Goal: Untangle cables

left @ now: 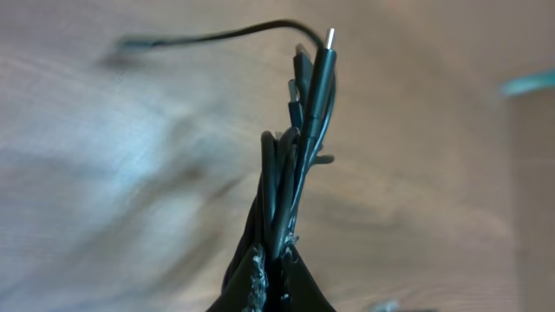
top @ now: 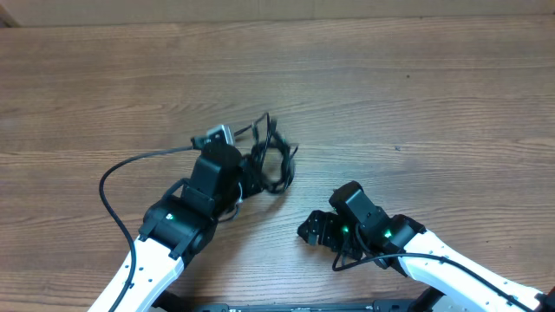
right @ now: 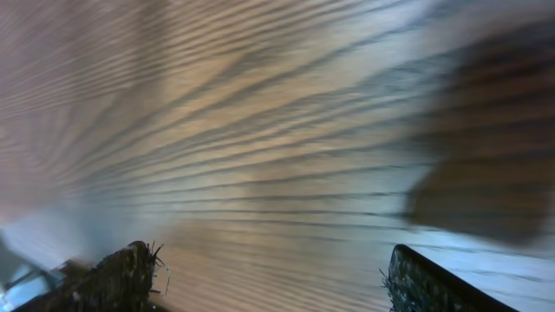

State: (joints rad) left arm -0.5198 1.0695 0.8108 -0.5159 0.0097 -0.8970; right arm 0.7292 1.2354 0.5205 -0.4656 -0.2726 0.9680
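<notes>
A bundle of thin black cables (top: pixel 276 158) hangs tangled in the air above the wooden table. My left gripper (top: pixel 250 178) is shut on the bundle's near end. In the left wrist view the cables (left: pixel 299 147) stand up from between the closed fingers (left: pixel 276 277), with one silvery plug tip (left: pixel 330 38) at the top and one strand trailing off to the left. My right gripper (top: pixel 314 230) is open and empty, low over bare table to the right of the bundle. Its two fingertips (right: pixel 273 277) are spread wide with nothing between them.
The wooden table (top: pixel 416 95) fills the view. A thicker black wire (top: pixel 117 178) loops from the left arm across the table's left side. Another wire (top: pixel 347 260) curls by the right arm.
</notes>
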